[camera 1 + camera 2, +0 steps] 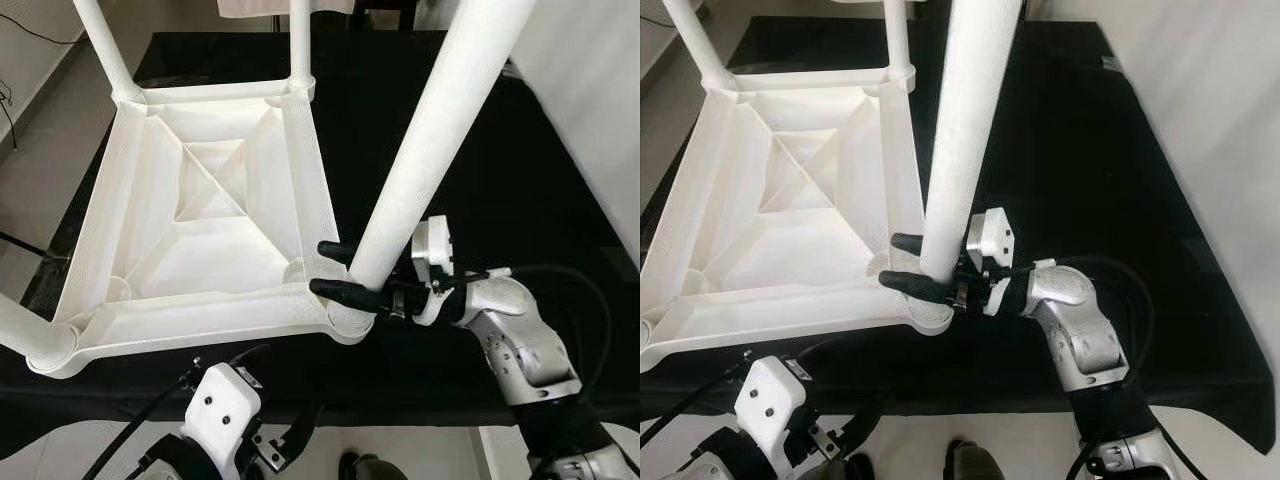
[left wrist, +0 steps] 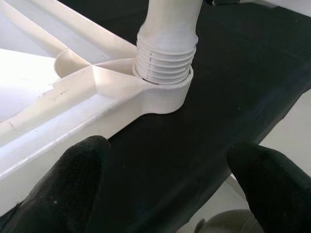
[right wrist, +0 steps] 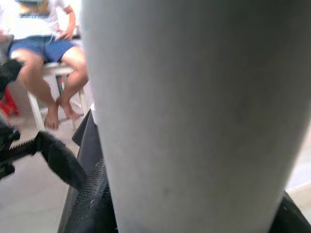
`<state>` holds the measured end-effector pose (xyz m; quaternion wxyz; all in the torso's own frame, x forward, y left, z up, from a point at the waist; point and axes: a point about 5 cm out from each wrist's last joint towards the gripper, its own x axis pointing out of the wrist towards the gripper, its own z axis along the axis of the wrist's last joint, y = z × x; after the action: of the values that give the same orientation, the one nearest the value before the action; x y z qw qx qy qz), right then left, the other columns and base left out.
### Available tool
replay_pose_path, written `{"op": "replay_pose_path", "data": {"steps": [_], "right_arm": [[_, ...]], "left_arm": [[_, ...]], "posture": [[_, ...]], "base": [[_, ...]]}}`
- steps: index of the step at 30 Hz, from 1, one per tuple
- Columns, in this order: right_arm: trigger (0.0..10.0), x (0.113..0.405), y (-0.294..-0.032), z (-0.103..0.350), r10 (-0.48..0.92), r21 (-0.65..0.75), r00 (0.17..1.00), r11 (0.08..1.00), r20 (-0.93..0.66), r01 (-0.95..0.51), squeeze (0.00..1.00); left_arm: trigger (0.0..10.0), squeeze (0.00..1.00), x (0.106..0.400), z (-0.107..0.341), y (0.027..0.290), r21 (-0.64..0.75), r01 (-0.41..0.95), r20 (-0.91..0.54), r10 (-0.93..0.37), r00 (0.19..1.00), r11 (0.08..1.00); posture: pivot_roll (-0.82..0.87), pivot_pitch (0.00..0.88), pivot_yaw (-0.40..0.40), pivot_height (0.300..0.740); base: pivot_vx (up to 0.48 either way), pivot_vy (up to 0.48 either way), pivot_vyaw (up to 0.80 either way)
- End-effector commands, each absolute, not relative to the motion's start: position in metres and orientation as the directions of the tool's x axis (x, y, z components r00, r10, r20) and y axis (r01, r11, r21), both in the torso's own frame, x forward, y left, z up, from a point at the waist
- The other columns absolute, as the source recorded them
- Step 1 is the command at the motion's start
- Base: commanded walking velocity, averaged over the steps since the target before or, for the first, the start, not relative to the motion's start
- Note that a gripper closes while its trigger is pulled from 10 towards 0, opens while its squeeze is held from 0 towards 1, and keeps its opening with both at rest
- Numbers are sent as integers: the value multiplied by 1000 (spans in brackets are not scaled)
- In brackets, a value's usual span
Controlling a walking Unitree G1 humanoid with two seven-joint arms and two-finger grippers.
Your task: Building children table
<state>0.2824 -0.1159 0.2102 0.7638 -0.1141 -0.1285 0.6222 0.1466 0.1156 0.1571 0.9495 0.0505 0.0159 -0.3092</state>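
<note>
- Tabletop (image 1: 215,215) first, since it's the biggest thing here: white moulded plastic, lying upside down on the black work surface (image 1: 520,160), ribbed underside facing up at me. I'd guess it's light and stiff, so it could skate on that black cover if I push sideways.
- Legs next: two already stand in the far corners at roughly 11 (image 1: 105,45) and 12 o'clock (image 1: 300,40), and one pokes out at 8 o'clock (image 1: 25,335).
- Leg in hand (image 1: 440,130) is the fourth, rising from the near corner at about 5 o'clock of the top. Smooth hollow-looking tube, probably slippery, so I'm taking it low, just above the socket, where there's the least leverage to tilt it.
- Right gripper (image 1: 335,270) is clamped around that leg from the 3 o'clock side, one black finger on each side of it.
- Left gripper (image 2: 170,184) hangs just above the near table edge with its fingers (image 2: 80,170) spread and nothing between them, looking down at that corner.
- Socket (image 2: 167,94) is the small bit that matters: the leg's threads (image 2: 163,63) are partly showing above the collar, so I reckon it isn't screwed home yet. Plastic threads cross easily, so keep it upright and go gently.
</note>
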Motion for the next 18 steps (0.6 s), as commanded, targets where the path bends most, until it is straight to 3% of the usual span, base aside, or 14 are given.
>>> {"op": "replay_pose_path", "data": {"steps": [1,8,18], "right_arm": [[10000,278,-115,181,981,-306,169,132,-95,-943,0],[10000,271,-118,182,972,-351,53,-31,-230,-936,0],[10000,273,-118,196,965,-278,-78,-149,-251,-949,0]], "left_arm": [[10000,0,143,156,117,87,600,-91,-594,800,795],[10000,0,143,156,117,90,598,-94,-591,801,796],[10000,0,144,156,116,94,593,-93,-586,805,799]], "posture": [[-165,293,-26,740],[-166,293,-29,740],[-165,292,-40,740]], "base": [[0,0,0],[0,0,0],[0,0,0]]}}
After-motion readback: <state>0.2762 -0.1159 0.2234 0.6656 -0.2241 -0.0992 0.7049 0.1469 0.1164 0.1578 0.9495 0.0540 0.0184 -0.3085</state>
